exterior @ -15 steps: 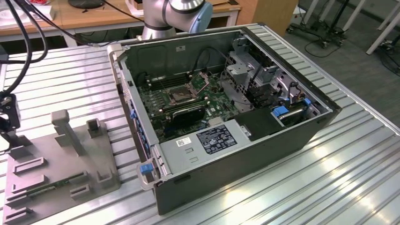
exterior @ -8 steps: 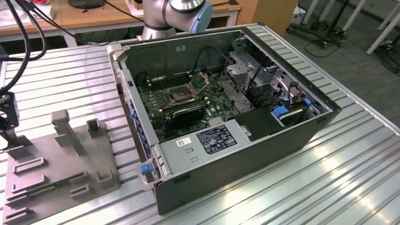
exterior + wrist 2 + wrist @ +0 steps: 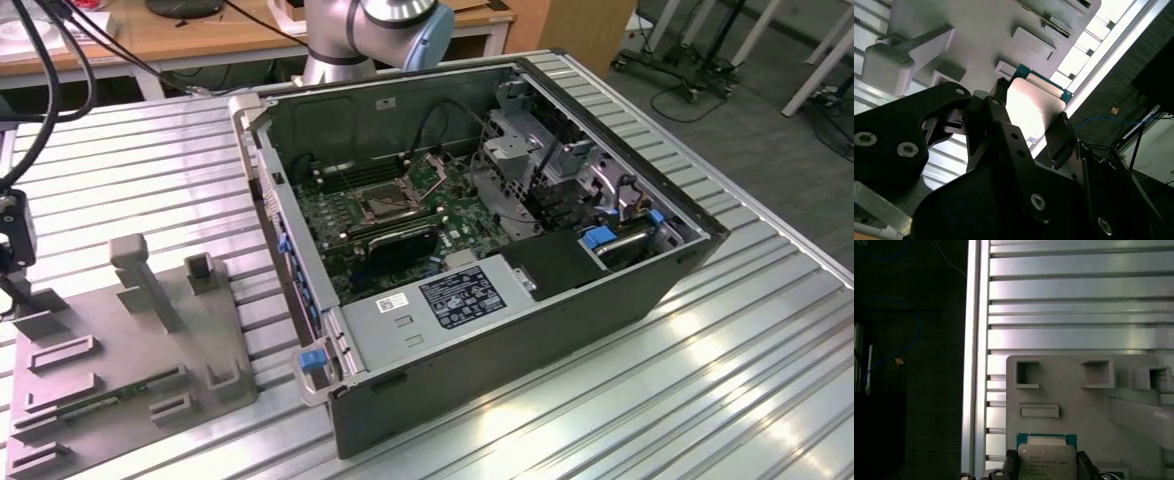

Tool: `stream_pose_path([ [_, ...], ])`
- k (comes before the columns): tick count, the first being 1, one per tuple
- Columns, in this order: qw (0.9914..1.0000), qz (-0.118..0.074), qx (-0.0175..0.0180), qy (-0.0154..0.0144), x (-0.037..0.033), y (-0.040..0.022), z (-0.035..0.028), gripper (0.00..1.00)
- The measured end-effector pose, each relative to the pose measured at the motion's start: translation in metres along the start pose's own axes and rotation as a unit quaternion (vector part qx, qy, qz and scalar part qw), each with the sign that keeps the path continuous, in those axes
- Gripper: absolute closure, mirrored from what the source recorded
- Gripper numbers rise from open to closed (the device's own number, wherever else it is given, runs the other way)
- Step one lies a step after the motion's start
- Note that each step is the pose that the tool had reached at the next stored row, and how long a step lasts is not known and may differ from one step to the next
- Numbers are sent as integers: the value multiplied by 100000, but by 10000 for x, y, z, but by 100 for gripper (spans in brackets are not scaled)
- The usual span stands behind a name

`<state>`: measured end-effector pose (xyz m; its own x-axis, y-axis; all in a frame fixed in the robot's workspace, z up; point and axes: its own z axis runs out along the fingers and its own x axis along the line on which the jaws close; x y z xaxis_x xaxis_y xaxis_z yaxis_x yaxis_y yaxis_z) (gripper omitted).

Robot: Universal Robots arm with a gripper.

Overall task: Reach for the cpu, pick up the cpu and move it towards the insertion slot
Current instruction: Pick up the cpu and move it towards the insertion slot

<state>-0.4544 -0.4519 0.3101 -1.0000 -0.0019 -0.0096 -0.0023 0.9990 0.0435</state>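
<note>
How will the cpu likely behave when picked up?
Probably stiff: the cpu looks like a flat metal-topped plate. Its glossy top in the second wrist view suggests slipperiness. Thin and square, it should not roll.

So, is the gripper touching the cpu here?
Touching. In both wrist views the gripper has its fingers against opposite edges of the cpu, no gap showing.

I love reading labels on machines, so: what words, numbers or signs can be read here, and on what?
cpu top face, first wrist view: several printed lines, too small to read.
Black label on the silver cover inside the computer case, exterior view: too small to read.
White sticker beside it: too small to read.
Nothing can be quoted.
</note>
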Motion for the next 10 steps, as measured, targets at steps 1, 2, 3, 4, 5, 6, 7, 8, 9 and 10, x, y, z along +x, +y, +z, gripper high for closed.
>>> stream_pose_path([
  [1, 100000, 0, 6, 1, 0, 0, -8, 45],
  [2, 100000, 0, 4, -5, 0, 1, -15, 45],
  [3, 100000, -1, 9, 0, 0, 1, -25, 45],
  [4, 100000, 0, 10, 1, -1, 1, -34, 45],
  [5, 100000, 0, 10, 0, -1, 2, -42, 45],
  [6, 100000, -4, 8, -2, -1, 2, -49, 45],
  [7, 100000, -1, 10, 1, -1, 3, -58, 45],
  [8, 100000, 0, 10, -3, -1, 3, -66, 45],
  [9, 100000, 0, 9, 0, -1, 3, -74, 45],
  [10, 100000, 1, 10, -1, -1, 4, -81, 45],
])
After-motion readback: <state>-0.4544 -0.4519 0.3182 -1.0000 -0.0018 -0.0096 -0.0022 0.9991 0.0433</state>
